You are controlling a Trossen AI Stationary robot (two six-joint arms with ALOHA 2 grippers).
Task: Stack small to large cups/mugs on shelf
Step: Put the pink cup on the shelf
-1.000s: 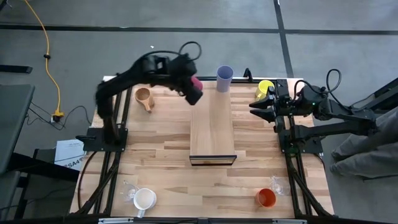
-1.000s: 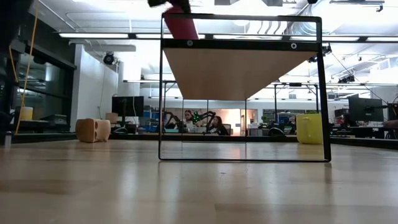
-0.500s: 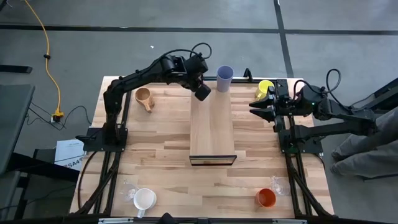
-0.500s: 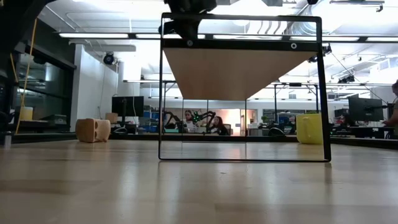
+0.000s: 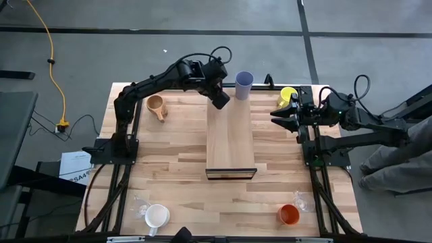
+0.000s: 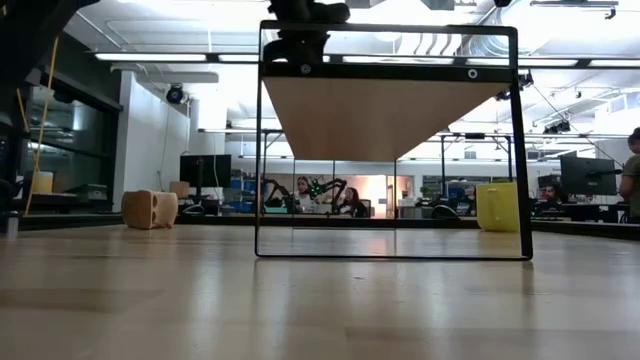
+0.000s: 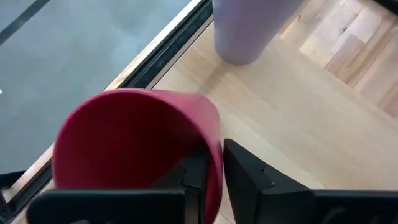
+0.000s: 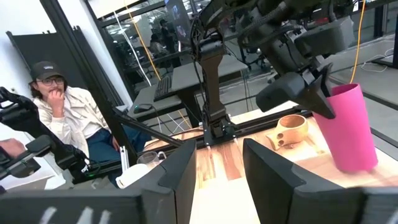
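My left gripper (image 5: pixel 219 100) is over the far left corner of the pale shelf (image 5: pixel 230 138), shut on the crimson tumbler (image 7: pixel 134 140). The tumbler also shows in the right wrist view (image 8: pixel 351 127). The high view hides it under the gripper. The lavender tumbler (image 5: pixel 244 85) stands on its base at the shelf's far end, just right of my left gripper. My right gripper (image 5: pixel 277 109) waits open and empty at the table's right, beside the yellow mug (image 5: pixel 287 95). My left gripper holds the crimson tumbler by its rim wall (image 7: pixel 214 165), one finger inside the mouth and one outside. The fingers come slanting down from above. The tumbler is nearly upright below them, mouth up. I cannot tell whether its base touches the shelf.
The tan wooden cup (image 5: pixel 156 106) lies at the far left. The white mug (image 5: pixel 157 216) and a clear glass (image 5: pixel 140 206) are at the near left. The orange tumbler (image 5: pixel 289 214) and a glass (image 5: pixel 302 199) are at the near right. A person (image 8: pixel 59 109) sits beyond the table.
My left gripper has gone down and toward the table's right, to the shelf's far end beside the lavender tumbler. It has turned, so the crimson tumbler, which stuck out tilted a second ago, now sits nearly upright under it.
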